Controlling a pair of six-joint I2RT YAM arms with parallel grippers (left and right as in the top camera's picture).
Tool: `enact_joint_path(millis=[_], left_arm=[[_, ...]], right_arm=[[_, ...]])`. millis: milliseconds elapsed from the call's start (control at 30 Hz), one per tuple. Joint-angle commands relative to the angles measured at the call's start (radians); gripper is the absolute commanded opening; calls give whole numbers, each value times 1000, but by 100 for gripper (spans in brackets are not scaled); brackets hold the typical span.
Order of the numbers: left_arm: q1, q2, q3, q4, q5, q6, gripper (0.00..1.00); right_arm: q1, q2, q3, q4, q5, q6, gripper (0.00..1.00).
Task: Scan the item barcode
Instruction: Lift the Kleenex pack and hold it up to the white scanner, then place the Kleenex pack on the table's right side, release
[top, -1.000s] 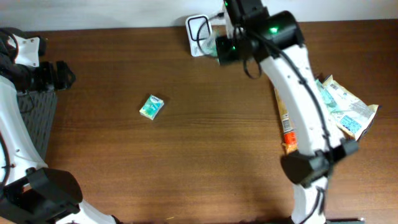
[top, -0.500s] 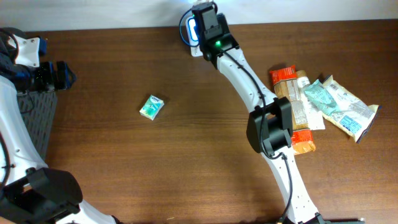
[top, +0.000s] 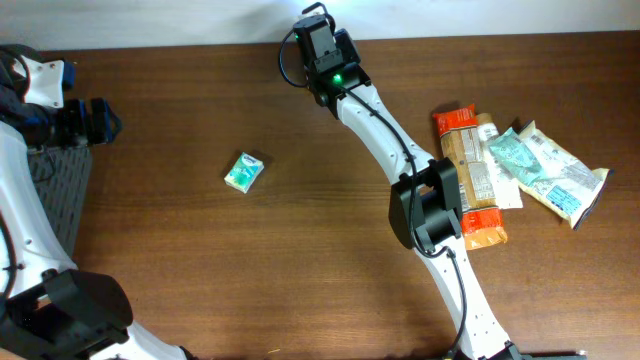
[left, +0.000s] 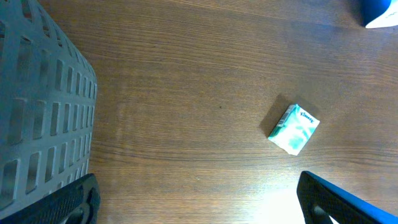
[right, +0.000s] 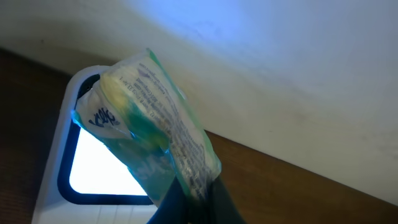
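Right gripper (right: 191, 198) clamped on green packet (right: 152, 118), arm stretched to scanner (right: 59, 162); left gripper (left: 202, 202) apart.

I can read one brand only. The small green-and-white pack (left: 293, 129) lying on the counter (left: 186, 93) carries a blue script word that appears to be "Kleenex". The plastic packet (right: 155, 118) in the right wrist view bears dark blue lettering, creased beyond reading, and fine print too small to make out. Print on the snack packets (top: 470, 180) is illegible from overhead.

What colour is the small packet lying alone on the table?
Small packet: green and white, best seen in the left wrist view.
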Motion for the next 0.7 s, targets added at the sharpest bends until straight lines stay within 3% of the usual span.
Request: enact_joint_path(millis=[0, 167, 267, 400, 500, 667], left_arm=[[2, 1, 1, 1, 0, -10, 99], [2, 1, 0, 1, 0, -10, 99], [2, 1, 1, 1, 0, -10, 99], [2, 1, 0, 1, 0, -10, 99], [2, 1, 0, 1, 0, -10, 99], [2, 1, 1, 1, 0, -10, 99]], right_arm=[[-1, -10, 2, -21, 31, -5, 4], [-1, -108, 3, -142, -66, 5, 4], [-1, -203, 4, -282, -174, 117, 4], [-24, -359, 4, -583, -372, 401, 4], [-77, -445, 4, -823, -513, 457, 4], [-238, -468, 1, -1095, -542, 473, 4]])
